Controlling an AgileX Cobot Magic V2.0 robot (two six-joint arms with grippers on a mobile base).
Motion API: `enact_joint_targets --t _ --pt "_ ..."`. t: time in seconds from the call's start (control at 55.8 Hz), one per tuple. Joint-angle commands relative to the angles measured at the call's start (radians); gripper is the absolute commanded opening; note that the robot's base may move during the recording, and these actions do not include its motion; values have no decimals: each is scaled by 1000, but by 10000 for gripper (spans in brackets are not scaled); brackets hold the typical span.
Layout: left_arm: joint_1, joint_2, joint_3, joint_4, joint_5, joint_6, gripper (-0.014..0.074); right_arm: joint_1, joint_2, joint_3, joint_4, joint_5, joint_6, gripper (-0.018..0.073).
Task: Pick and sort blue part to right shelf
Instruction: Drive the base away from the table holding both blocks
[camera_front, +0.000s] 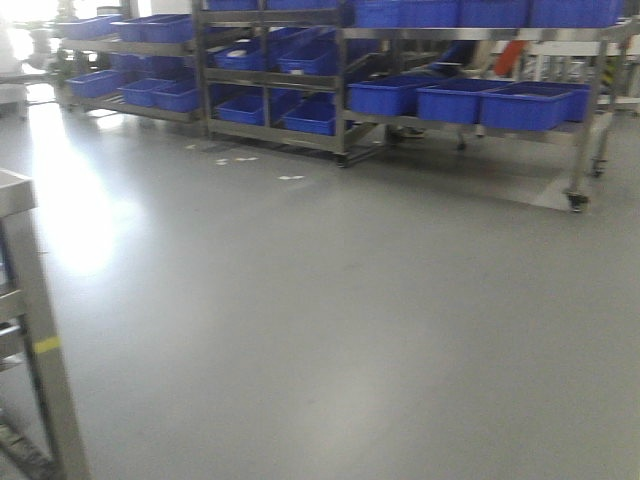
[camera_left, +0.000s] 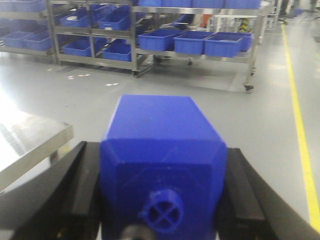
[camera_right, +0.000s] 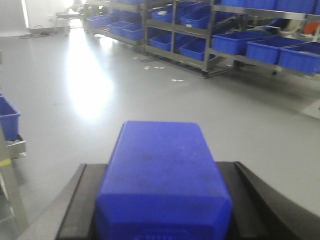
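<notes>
My left gripper (camera_left: 162, 195) is shut on a blue part (camera_left: 160, 150), a blocky plastic piece with a round cross-shaped socket facing the camera; the black fingers (camera_left: 75, 185) press both its sides. My right gripper (camera_right: 162, 200) is shut on a second blue part (camera_right: 162, 170), a smooth rectangular block held between its black fingers (camera_right: 82, 200). Both parts are carried above the grey floor. Neither gripper shows in the front view.
Steel shelf racks (camera_front: 340, 110) with several blue bins (camera_front: 525, 105) stand across the far side of the room. A steel rack post (camera_front: 45, 350) is close at the left. A steel table corner (camera_left: 30, 145) lies left of the left gripper. A yellow floor line (camera_left: 300, 120) runs at the right.
</notes>
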Motion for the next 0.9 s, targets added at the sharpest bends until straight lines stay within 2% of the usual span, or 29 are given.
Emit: enact_joint_targets --t 0.0,0.879 --pt "-6 -6 -28 -2 -95 -9 335 -1 13 -28 -8 -94 -9 153" --pt "-6 -6 -28 -2 -95 -9 335 -2 13 -28 -8 -94 -9 153"
